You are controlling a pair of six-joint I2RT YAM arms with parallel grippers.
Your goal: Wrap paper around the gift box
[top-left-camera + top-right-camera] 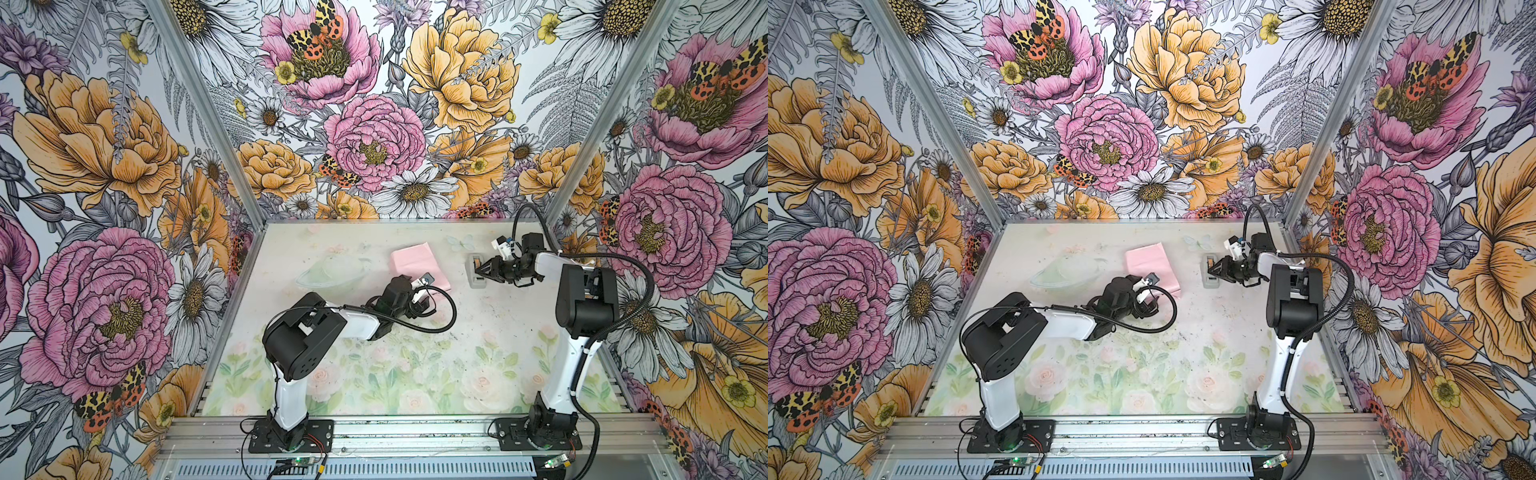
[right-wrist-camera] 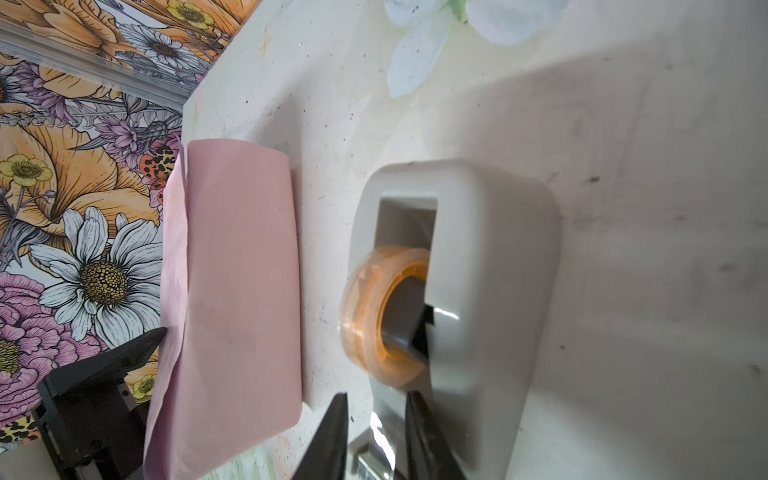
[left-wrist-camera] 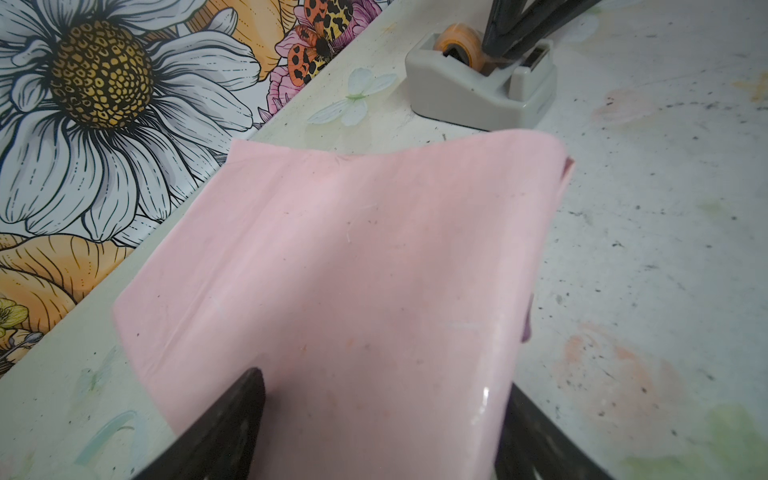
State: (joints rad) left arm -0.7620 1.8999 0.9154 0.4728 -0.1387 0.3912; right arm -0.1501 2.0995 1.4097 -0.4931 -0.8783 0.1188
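Note:
The paper (image 1: 417, 264) (image 1: 1150, 264) lies folded into a pale pink bundle at the back middle of the table, a sliver of its lilac face showing at one edge (image 3: 527, 328). The gift box is hidden. My left gripper (image 1: 422, 297) (image 1: 1146, 299) (image 3: 384, 386) is at the bundle's near end, its jaws wide, one black finger (image 3: 237, 411) against each side of the paper (image 3: 353, 270). My right gripper (image 1: 478, 272) (image 1: 1212, 272) (image 2: 376, 399) hangs over the grey tape dispenser (image 2: 490, 257), its fingers narrowly apart astride the shiny tape strip.
The tape dispenser (image 1: 476, 284) (image 1: 1210, 286) (image 3: 469, 95) stands just right of the bundle (image 2: 237, 270), its orange tape roll (image 2: 374, 311) facing it. Floral walls close the table on three sides, the back wall close behind the paper.

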